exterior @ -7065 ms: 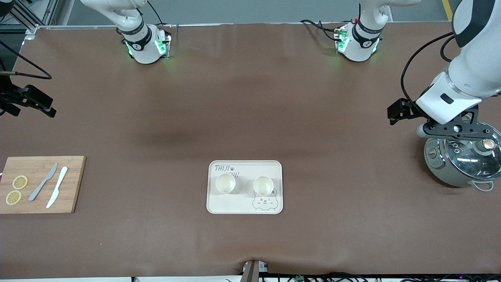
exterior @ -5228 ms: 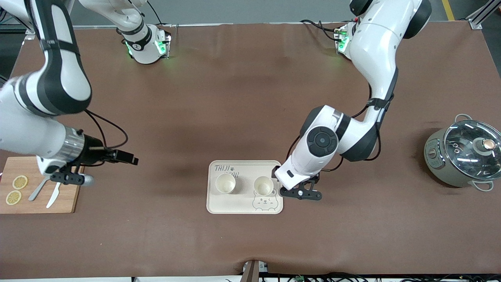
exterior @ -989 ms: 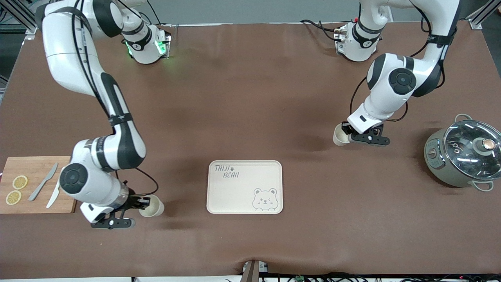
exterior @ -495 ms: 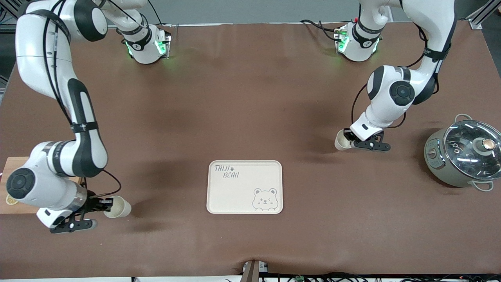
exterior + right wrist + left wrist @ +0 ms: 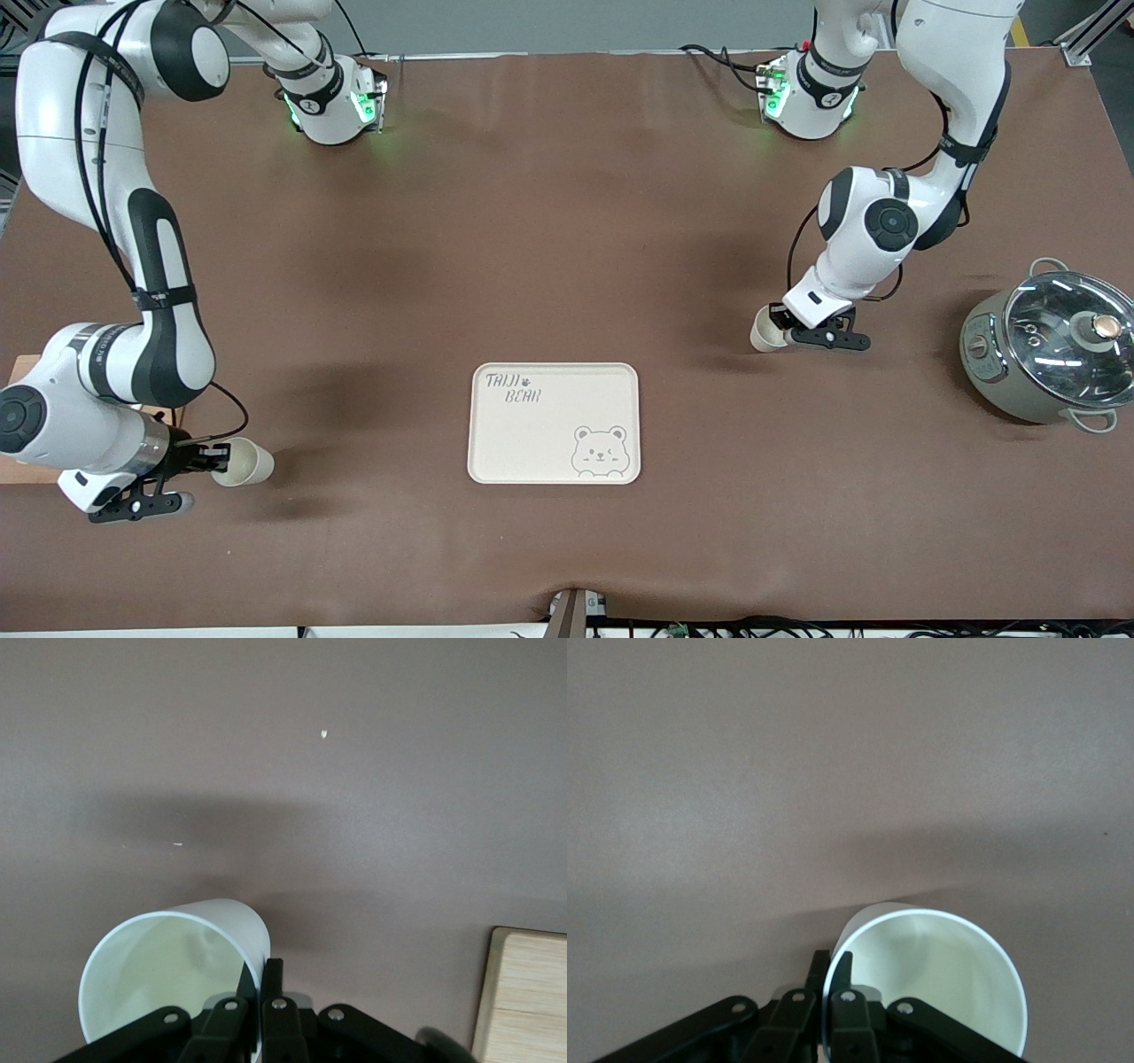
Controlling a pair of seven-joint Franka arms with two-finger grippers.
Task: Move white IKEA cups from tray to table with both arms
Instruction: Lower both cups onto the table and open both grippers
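Observation:
Two white IKEA cups are each held by the rim. My left gripper [image 5: 781, 329] is shut on one cup [image 5: 763, 334], low over the bare table between the tray and the pot; the left wrist view shows its fingers [image 5: 842, 967] pinching the wall of that cup [image 5: 939, 983]. My right gripper [image 5: 215, 457] is shut on the other cup [image 5: 245, 462], low over the table toward the right arm's end, beside the cutting board; the right wrist view shows that cup [image 5: 164, 979] pinched by its fingers [image 5: 273, 979]. I cannot tell whether either cup touches the table.
The cream bear-printed tray [image 5: 540, 439] lies in the middle, near the front camera, with nothing on it. A lidded metal pot [image 5: 1050, 354] stands at the left arm's end. A wooden cutting board [image 5: 19, 365] at the right arm's end is mostly hidden; its corner shows in the right wrist view [image 5: 527, 992].
Both cups have left the tray. Over the last second the right gripper carried its cup toward the right arm's end, and the left gripper lowered its cup slightly.

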